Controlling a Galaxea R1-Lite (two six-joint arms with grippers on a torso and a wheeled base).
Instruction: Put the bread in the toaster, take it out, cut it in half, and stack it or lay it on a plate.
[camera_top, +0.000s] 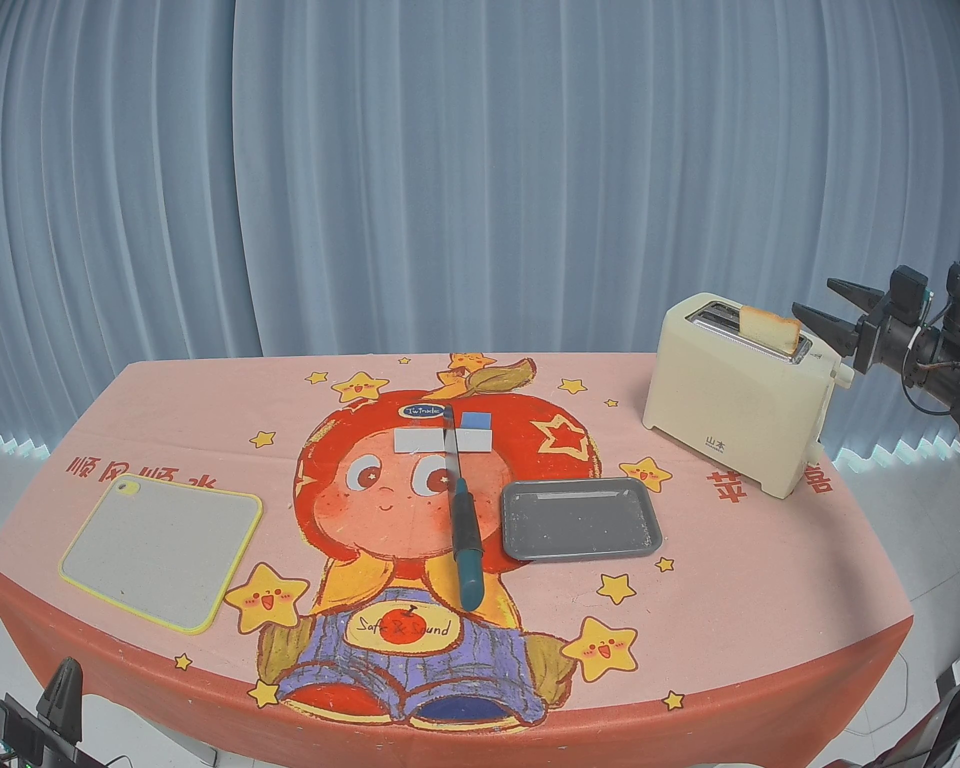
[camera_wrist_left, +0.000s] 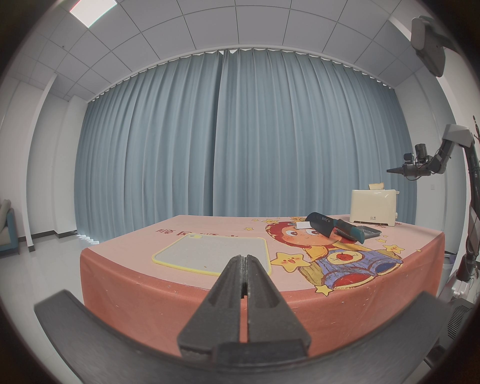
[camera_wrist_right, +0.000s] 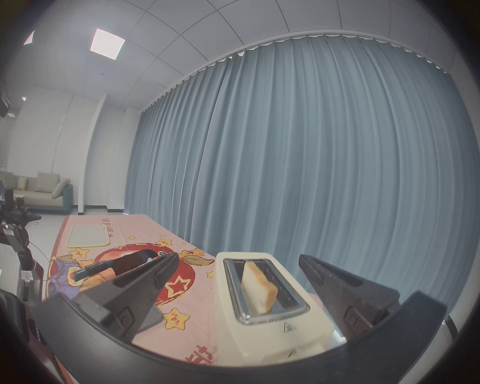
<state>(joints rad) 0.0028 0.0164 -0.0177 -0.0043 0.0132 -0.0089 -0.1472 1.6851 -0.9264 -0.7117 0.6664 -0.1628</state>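
A cream toaster (camera_top: 735, 395) stands at the table's right rear, with a slice of bread (camera_top: 769, 328) sticking up out of its slot. My right gripper (camera_top: 838, 312) hangs open just right of the toaster's top, level with the bread and apart from it; in the right wrist view the bread (camera_wrist_right: 258, 293) sits between the spread fingers (camera_wrist_right: 145, 289). A teal-handled knife (camera_top: 461, 520) rests across a white-and-blue block (camera_top: 443, 436) at mid-table. A grey tray (camera_top: 580, 518) lies to its right. My left gripper (camera_wrist_left: 245, 296) is shut, low off the table's front left edge.
A grey cutting board (camera_top: 162, 549) with a yellow rim lies at the front left of the table. The cloth-covered table (camera_top: 700, 620) drops off at its curved front edge. Blue curtains hang behind.
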